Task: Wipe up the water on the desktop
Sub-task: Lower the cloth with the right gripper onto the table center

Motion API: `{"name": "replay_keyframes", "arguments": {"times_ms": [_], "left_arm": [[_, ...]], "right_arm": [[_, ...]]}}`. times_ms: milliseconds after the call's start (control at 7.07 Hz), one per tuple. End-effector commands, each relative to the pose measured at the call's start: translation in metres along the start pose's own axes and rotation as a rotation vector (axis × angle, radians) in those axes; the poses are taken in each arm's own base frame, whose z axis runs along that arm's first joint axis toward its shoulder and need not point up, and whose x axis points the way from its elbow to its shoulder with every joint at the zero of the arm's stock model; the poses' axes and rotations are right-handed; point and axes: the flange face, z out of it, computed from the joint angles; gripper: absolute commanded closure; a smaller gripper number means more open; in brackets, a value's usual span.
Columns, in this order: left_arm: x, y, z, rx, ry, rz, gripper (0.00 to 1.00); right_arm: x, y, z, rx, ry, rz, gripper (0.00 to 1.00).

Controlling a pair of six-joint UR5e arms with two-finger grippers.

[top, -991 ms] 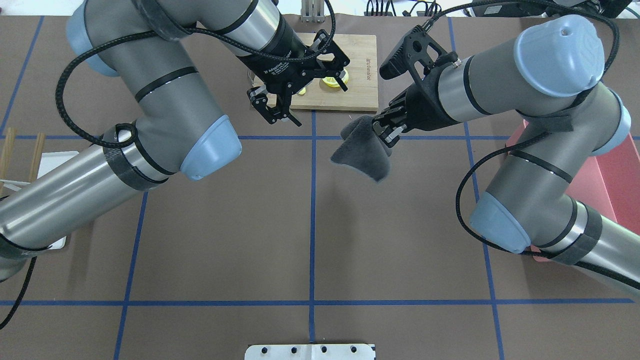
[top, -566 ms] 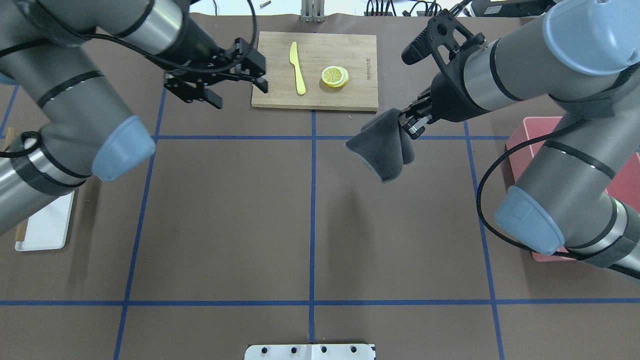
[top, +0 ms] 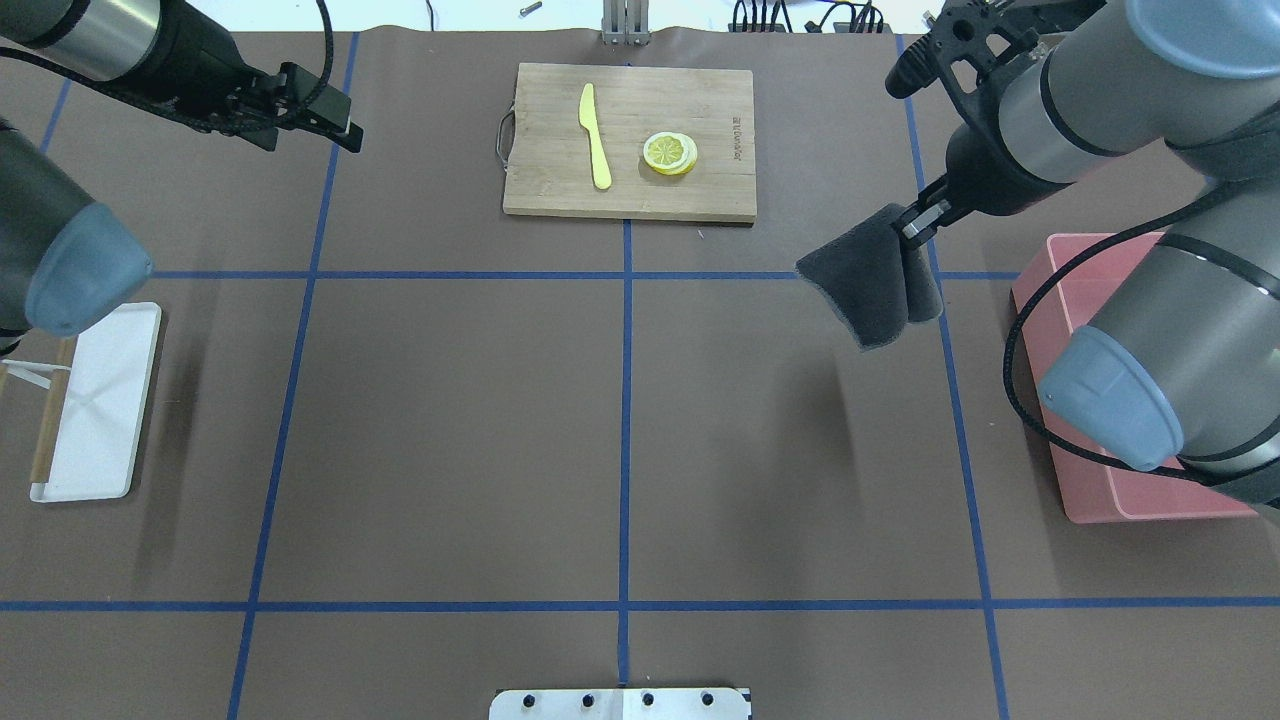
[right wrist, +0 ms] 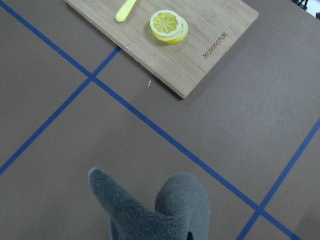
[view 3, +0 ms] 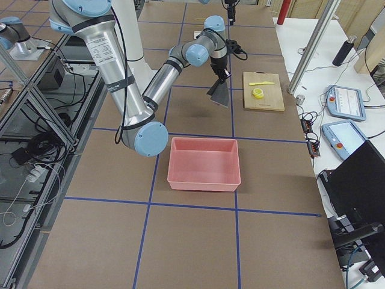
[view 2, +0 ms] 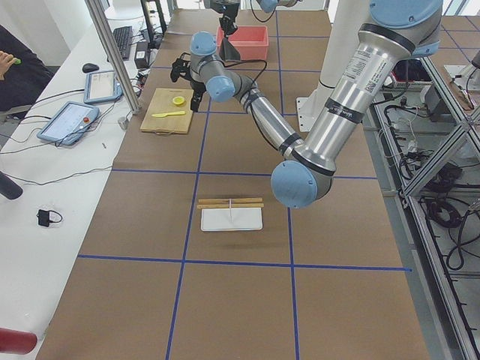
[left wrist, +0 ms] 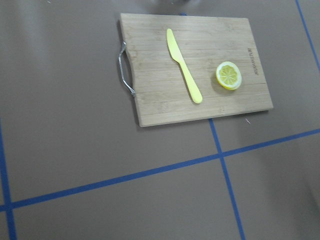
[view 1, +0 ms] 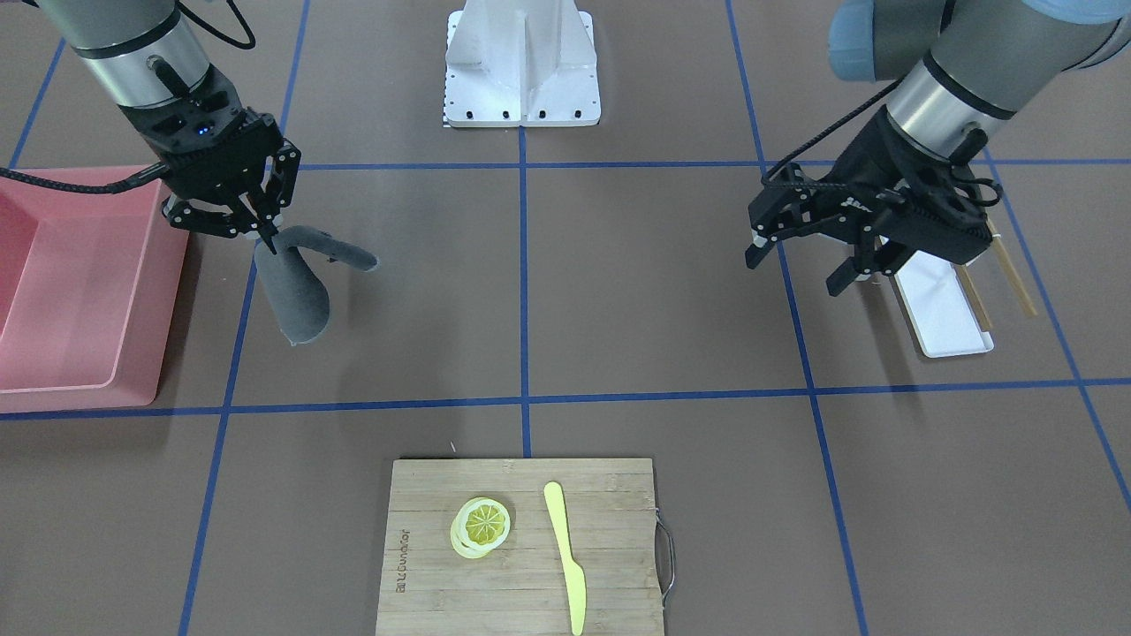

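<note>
Your right gripper (top: 918,222) pinches the grey cloth (top: 872,290) by one edge. The cloth hangs free above the desktop (top: 450,420) at about 2 o'clock from the table's centre in the overhead view, near the pink bin (top: 1110,500) at 3 o'clock. Your left gripper (view 1: 798,265) is spread wide and holds nothing, out at 10 o'clock.

With so small a pinch, the cloth could slip out if you drag it hard across the brown surface. It could also bunch up and skate over the water instead of soaking it. Swing toward 12 o'clock and the trailing fold could catch the cutting board (top: 630,195) and knock the knife (top: 596,135) or the lemon slices (top: 670,152).

No puddle shows on the matte surface in any view, so I cannot tell where the water lies or whether it is already wiped. Neither wrist view shows its own fingers.
</note>
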Motion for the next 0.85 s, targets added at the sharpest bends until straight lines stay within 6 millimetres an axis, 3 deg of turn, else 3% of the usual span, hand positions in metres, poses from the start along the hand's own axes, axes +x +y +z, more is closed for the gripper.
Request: {"name": "replay_keyframes", "arguments": {"times_ms": [0,142,283,425,566,708], "left_arm": [[-0.046,-0.017,-0.004,0.037,-0.084,-0.038,0.01],[-0.072,-0.029,-0.016,0.047,-0.13,-0.027,0.01],[-0.092,-0.033,-0.017,-0.003,-0.194,-0.01,0.01],[-0.115,-0.04,-0.031,-0.019,-0.258,0.026,0.01],[-0.154,-0.028,-0.034,-0.037,-0.3,0.045,0.01],[-0.162,-0.029,-0.039,-0.037,-0.307,0.057,0.01]], "right_arm": [[0.019,0.01,0.015,-0.127,0.059,0.034,1.0],[0.034,0.011,0.024,-0.15,0.097,0.051,1.0],[0.05,0.016,0.044,-0.19,0.131,0.073,1.0],[0.067,0.016,0.068,-0.237,0.175,0.099,1.0],[0.083,0.014,0.087,-0.258,0.248,0.099,1.0],[0.075,0.016,0.105,-0.282,0.279,0.075,1.0]]}}
